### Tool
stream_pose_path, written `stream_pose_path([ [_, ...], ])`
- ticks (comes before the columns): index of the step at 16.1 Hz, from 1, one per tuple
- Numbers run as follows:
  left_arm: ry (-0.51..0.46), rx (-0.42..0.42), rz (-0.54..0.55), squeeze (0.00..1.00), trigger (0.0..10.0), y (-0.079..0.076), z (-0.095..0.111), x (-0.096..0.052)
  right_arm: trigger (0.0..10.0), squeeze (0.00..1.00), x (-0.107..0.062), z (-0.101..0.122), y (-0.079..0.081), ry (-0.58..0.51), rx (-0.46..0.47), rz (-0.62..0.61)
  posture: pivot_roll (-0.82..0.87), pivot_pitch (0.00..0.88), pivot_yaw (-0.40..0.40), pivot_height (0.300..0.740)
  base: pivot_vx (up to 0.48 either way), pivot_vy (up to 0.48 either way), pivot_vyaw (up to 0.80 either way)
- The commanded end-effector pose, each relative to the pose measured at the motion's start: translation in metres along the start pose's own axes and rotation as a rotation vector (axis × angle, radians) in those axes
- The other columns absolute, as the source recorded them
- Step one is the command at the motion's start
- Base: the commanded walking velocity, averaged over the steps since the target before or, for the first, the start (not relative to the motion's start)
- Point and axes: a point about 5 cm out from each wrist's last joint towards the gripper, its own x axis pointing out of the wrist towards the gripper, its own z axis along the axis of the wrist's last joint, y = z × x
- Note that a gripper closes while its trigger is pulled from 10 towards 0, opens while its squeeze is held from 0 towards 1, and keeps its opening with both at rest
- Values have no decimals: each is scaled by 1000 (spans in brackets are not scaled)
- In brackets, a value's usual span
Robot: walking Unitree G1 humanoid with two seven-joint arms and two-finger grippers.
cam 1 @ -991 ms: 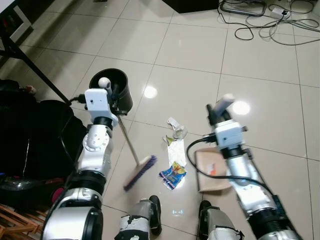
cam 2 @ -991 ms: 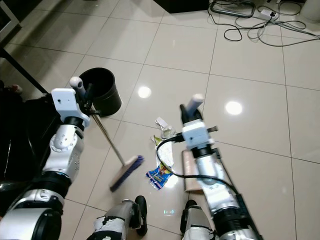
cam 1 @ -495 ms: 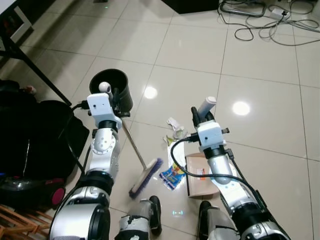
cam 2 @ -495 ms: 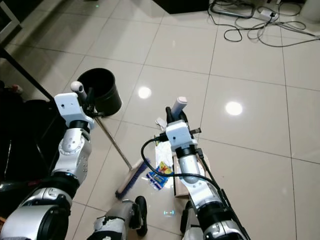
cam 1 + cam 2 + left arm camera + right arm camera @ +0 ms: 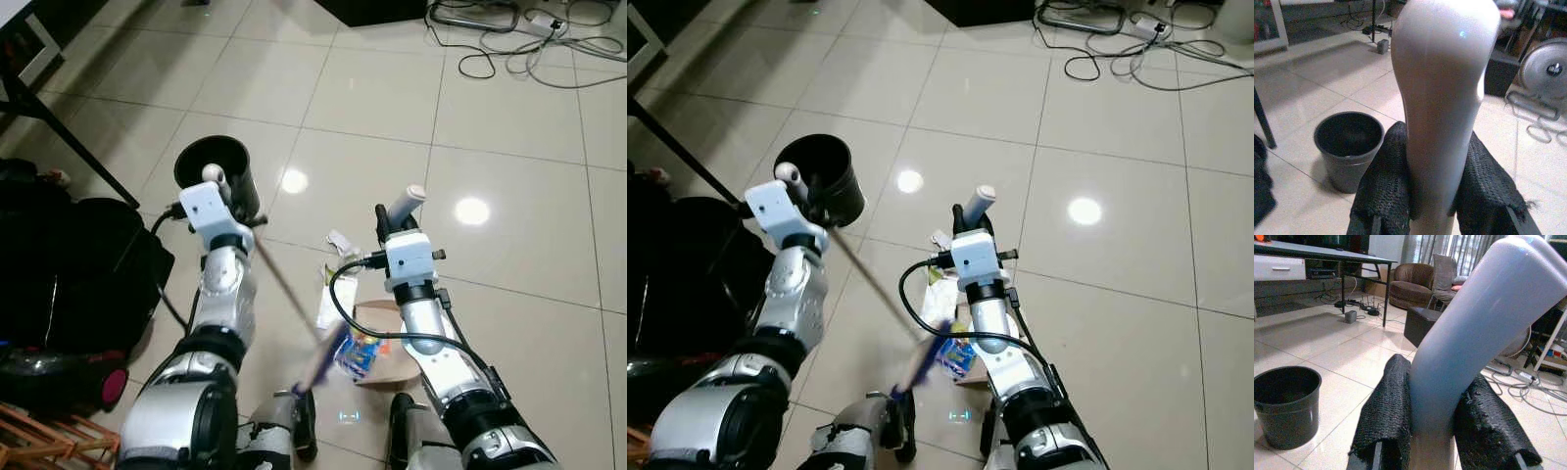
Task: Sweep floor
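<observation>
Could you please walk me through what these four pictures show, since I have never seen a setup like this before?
This is a humanoid robot sweeping a tiled floor. The two wide pictures come from a camera on its head, looking down at its own silver arms. The two close pictures come from cameras on its wrists. The left gripper is shut on the broom handle; the blurred broom head pushes litter toward the dustpan. The right gripper is shut on the dustpan handle. A black bin stands nearby, cables lie further off, and black bags sit on the robot's left.
</observation>
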Motion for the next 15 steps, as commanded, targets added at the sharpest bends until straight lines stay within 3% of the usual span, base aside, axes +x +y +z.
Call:
stream_pose_path([
  [1,20,-105,-12,0,10000,-10,-4,-2,10000,0,0,-2,5,26,31,-2,82,247,138,740,0,0,0],
  [6,-3,-173,-242,0,10000,-38,4,-3,10000,0,6,-7,-5,51,34,-24,102,221,125,740,0,0,0],
  [9,-68,-53,-349,0,10000,-35,21,6,10000,0,9,-6,-16,47,45,-41,98,181,123,740,0,0,0],
  [11,-142,16,-381,0,10000,-29,48,20,10000,0,11,-3,-32,29,78,-97,83,159,122,740,0,0,0],
  [12,-191,1,-390,0,10000,-24,71,31,10000,0,7,-1,-47,15,88,-140,78,148,116,740,0,0,0],
  [13,-195,-1,-392,0,10000,-24,74,32,10000,0,7,0,-49,13,88,-145,78,148,116,740,0,0,0],
  [15,-253,-18,-403,0,10000,-12,106,43,10000,0,-1,5,-70,-9,91,-189,65,109,116,740,0,0,0],
])
